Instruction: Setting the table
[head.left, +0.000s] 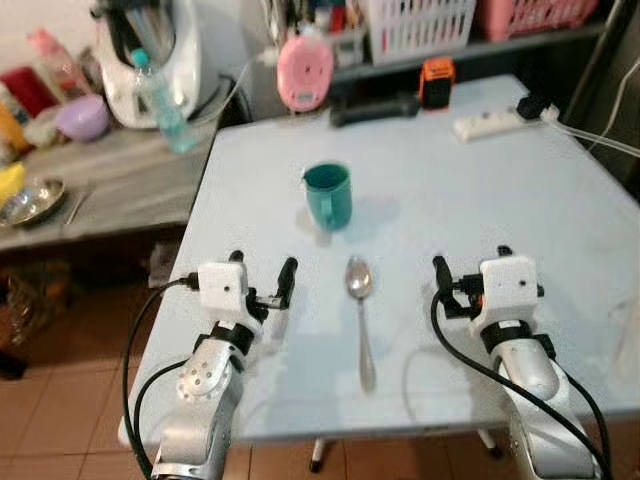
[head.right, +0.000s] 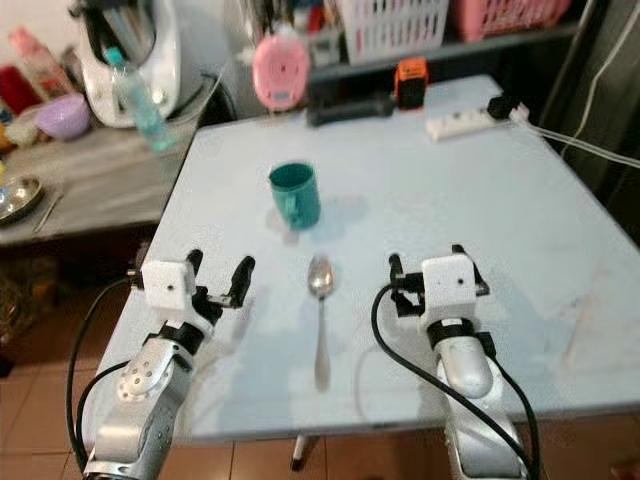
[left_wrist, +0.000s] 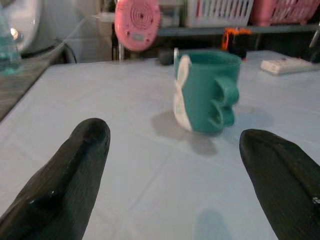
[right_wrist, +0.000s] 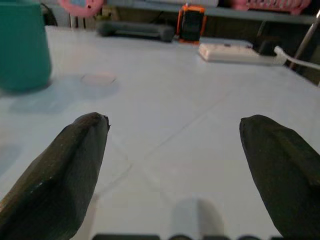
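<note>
A teal mug (head.left: 328, 195) stands upright on the pale blue table (head.left: 500, 190), a little left of its middle. A metal spoon (head.left: 360, 320) lies in front of the mug, bowl toward the mug and handle toward me. My left gripper (head.left: 262, 270) hovers open just left of the spoon's bowl, with nothing between its fingers. My right gripper (head.left: 470, 262) is open and empty to the spoon's right. The left wrist view looks past its fingers (left_wrist: 75, 175) at the mug (left_wrist: 207, 90), whose handle points to the right there. In the right wrist view the mug (right_wrist: 22, 47) stands at the edge.
Along the table's far edge sit a pink round device (head.left: 305, 70), a black bar (head.left: 375, 108), an orange gadget (head.left: 436, 80) and a white power strip (head.left: 495, 122). A side counter (head.left: 120, 175) on the left holds a water bottle (head.left: 165, 100), a purple bowl (head.left: 82, 117) and a metal dish (head.left: 32, 200).
</note>
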